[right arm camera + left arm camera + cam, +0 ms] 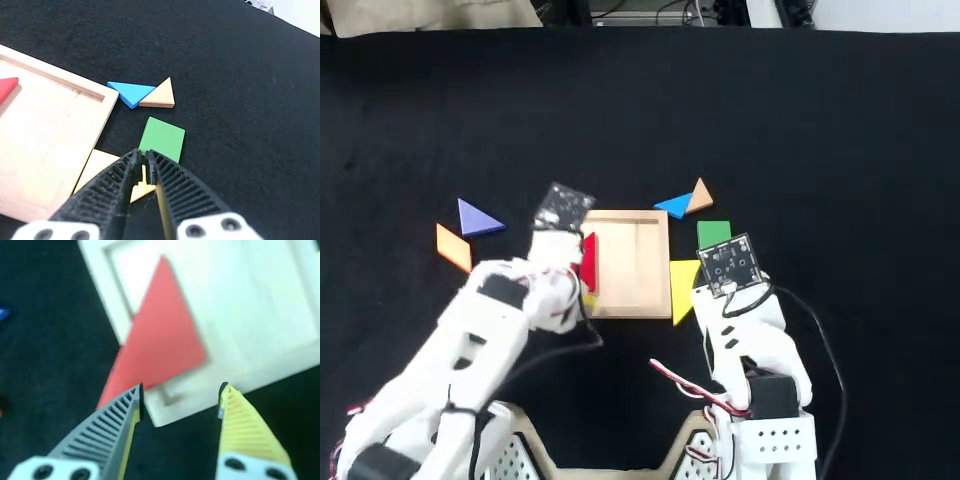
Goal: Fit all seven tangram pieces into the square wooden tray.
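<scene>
A black cloth covers the table (770, 120) and fills nearly all of the high view. Along the top edge a thin strip of room shows, with a beige surface (430, 12) at upper left and dark cables (670, 12) near the top centre.

The square wooden tray (630, 312) sits at the centre of the frame. The red triangle (588, 255) lies across its left rim, part inside the recess and part out over the cloth. The left gripper (180, 387) hangs just above that side of the tray with its fingers spread and nothing between them.

The yellow triangle (682, 280) lies against the tray's right rim, with the green square (713, 232) just above it. The right gripper (142, 154) is poised over the spot where these two meet. Its fingers are pressed together, with no piece visibly gripped.

The blue triangle (670, 206) and tan triangle (701, 197) touch each other above the tray's upper right corner. At centre left, well apart from the tray, the purple triangle (478, 217) lies near the orange parallelogram (453, 247).
</scene>
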You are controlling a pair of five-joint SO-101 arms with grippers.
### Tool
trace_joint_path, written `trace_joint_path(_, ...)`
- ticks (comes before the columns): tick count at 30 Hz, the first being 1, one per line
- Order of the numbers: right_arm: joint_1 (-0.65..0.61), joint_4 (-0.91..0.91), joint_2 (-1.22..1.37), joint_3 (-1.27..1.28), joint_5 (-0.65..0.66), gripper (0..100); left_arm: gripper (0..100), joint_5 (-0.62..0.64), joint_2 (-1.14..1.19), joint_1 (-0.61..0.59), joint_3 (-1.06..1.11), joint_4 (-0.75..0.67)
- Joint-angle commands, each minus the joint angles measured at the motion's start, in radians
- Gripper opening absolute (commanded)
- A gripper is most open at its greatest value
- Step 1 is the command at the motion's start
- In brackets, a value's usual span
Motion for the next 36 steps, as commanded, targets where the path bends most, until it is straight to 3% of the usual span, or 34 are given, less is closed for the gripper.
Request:
trace_joint_path(1,-0.009,0.006,-0.061,-0.005,0.008,3.2,25,0.028,-0.078,0.061,0.045,-0.080)
trace_joint_path(5,-0.008,0.006,-0.061,-0.005,0.008,3.2,25,-0.011,-0.107,-0.031,0.015,-0.081)
trace_joint_path(8,-0.008,0.006,-0.061,-0.005,0.008,3.2,24,-0.213,-0.120,-0.137,-0.033,-0.046)
trace_joint_path(12,-0.008,0.006,-0.061,-0.005,0.008,3.2,24,-0.598,-0.089,-0.214,-0.116,0.080)
trace_joint_path(14,-0.009,0.006,-0.061,-0.005,0.008,3.2,25,-0.683,-0.035,-0.231,-0.153,0.101)
trace_joint_path(21,-0.006,0.006,-0.061,-0.005,0.008,3.2,25,-0.684,0.209,-0.133,-0.288,0.186)
trace_joint_path(29,-0.006,0.006,-0.061,-0.005,0.008,3.2,25,-0.681,0.232,-0.117,-0.298,0.183)
trace_joint_path(36,-0.008,0.006,-0.061,-0.005,0.008,3.2,25,-0.565,0.233,-0.058,-0.225,0.080)
